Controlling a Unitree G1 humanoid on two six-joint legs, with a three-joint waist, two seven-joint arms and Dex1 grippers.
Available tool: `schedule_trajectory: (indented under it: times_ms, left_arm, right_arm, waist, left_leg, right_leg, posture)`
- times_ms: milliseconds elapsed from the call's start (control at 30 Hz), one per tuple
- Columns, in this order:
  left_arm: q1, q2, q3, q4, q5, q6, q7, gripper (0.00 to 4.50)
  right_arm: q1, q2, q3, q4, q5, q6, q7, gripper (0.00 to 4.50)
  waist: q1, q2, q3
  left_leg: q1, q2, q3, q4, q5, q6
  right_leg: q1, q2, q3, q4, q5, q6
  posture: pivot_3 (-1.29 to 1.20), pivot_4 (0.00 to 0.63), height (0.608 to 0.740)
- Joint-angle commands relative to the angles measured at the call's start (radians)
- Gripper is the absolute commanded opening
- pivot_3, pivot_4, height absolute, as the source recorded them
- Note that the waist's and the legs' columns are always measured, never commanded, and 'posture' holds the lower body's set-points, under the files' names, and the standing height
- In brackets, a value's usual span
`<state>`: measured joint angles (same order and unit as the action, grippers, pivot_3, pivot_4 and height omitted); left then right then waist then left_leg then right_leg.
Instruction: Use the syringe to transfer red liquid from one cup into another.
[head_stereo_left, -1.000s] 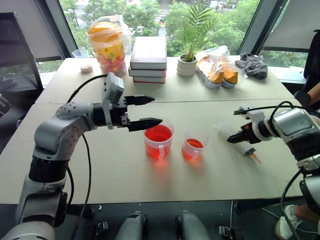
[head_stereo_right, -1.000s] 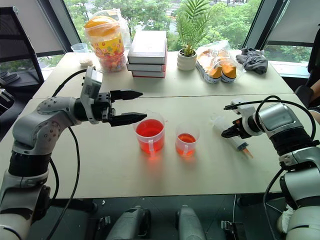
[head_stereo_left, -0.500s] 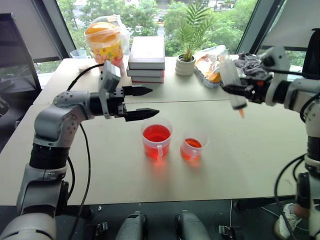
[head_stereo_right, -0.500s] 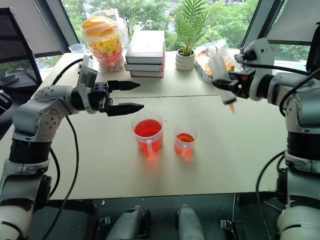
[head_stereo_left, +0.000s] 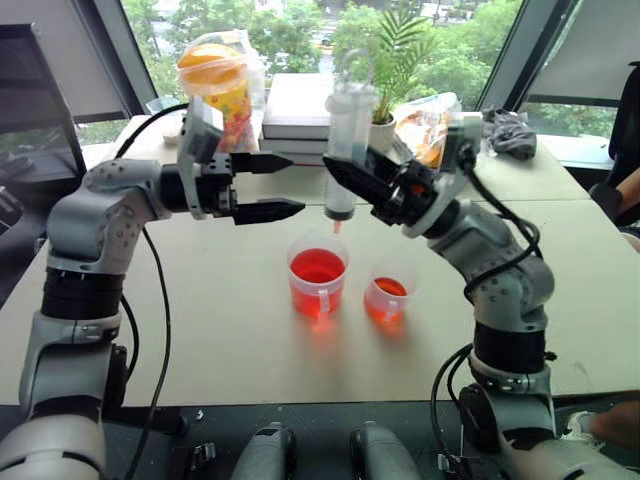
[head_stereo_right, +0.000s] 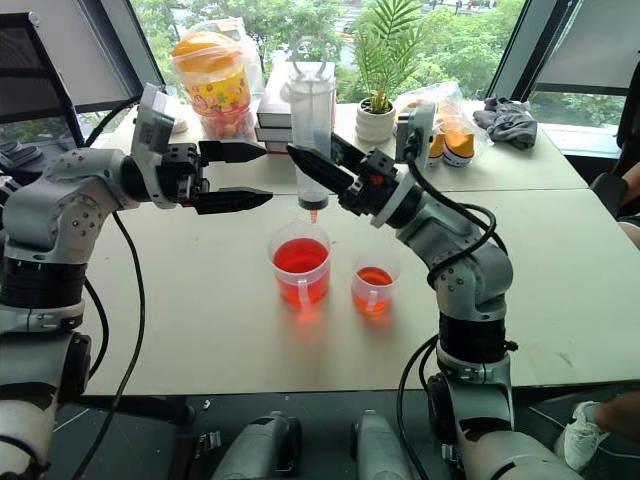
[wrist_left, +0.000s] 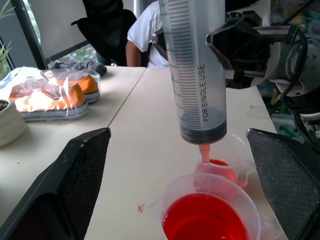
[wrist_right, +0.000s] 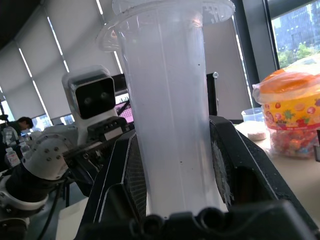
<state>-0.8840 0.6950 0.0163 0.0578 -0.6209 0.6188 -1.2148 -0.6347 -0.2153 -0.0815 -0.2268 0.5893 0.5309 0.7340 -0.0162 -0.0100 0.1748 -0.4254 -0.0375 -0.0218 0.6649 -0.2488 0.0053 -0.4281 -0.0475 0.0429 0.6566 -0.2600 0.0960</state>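
The syringe (head_stereo_right: 310, 130) is picked up but nothing is drawn yet: its barrel looks empty, held upright at upper centre, its tip just above the larger cup (head_stereo_right: 299, 263) of red liquid (head_stereo_right: 298, 257). The right gripper (head_stereo_right: 318, 168) clamps the barrel. The smaller cup (head_stereo_right: 373, 281) holds a little. The left gripper (head_stereo_right: 250, 174) hovers level, fingers wide.

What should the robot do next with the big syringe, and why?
Probably lower the syringe straight down until its tip dips into the red liquid. The right gripper holds it upright, tip hanging just above the big cup, not yet in. The left gripper waits open beside it.
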Motion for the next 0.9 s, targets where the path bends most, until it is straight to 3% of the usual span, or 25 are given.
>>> schedule_trajectory:
  times_ms: [33, 233, 633, 733, 900]
  left_arm:
    - [-0.055, 0.005, 0.026, -0.022, -0.02, 0.016, -0.001, 4.5]
    - [-0.092, -0.034, 0.013, 0.012, -0.005, 0.013, 0.007, 4.5]
    - [-0.098, -0.117, -0.027, 0.052, 0.037, 0.006, 0.024, 4.5]
    - [-0.094, -0.13, -0.025, 0.054, 0.034, 0.014, 0.031, 3.7]
    - [-0.09, -0.139, -0.01, 0.047, 0.02, 0.025, 0.038, 1.34]
  right_arm:
    - [0.08, 0.021, 0.097, 0.08, -0.103, -0.173, 0.053, 1.43]
    - [0.15, 0.02, 0.152, 0.133, -0.164, -0.289, 0.076, 1.43]
    - [0.175, 0.012, 0.179, 0.107, -0.181, -0.305, 0.06, 1.43]
    - [0.174, 0.008, 0.183, 0.105, -0.184, -0.304, 0.06, 1.43]
    - [0.172, -0.001, 0.186, 0.104, -0.186, -0.302, 0.062, 1.43]
  waist:
    - [0.0, 0.0, 0.0]
    - [0.0, 0.001, 0.0]
    - [0.0, 0.001, 0.0]
    - [0.0, 0.001, 0.0]
    - [0.0, 0.001, 0.0]
  left_leg:
    - [0.0, 0.0, 0.0, 0.0, 0.0, 0.0]
    - [0.0, 0.0, 0.001, 0.001, 0.0, 0.0]
    - [0.002, 0.0, 0.001, 0.001, 0.001, -0.001]
    - [0.002, 0.0, 0.001, 0.001, 0.001, -0.001]
    - [0.002, 0.0, 0.001, 0.001, 0.001, -0.001]
  right_leg:
    - [0.0, 0.0, 0.0, 0.0, 0.0, 0.0]
    - [0.0, 0.001, 0.0, 0.001, 0.0, 0.0]
    - [0.0, 0.001, 0.0, 0.004, 0.0, 0.0]
    - [0.0, 0.001, 0.0, 0.004, 0.0, 0.0]
    - [0.0, 0.001, 0.0, 0.004, 0.0, 0.0]
  posture:
    - [0.0, 0.15, 0.74]
    - [0.0, 0.15, 0.74]
    - [0.0, 0.15, 0.74]
    - [0.0, 0.15, 0.74]
    - [0.0, 0.15, 0.74]
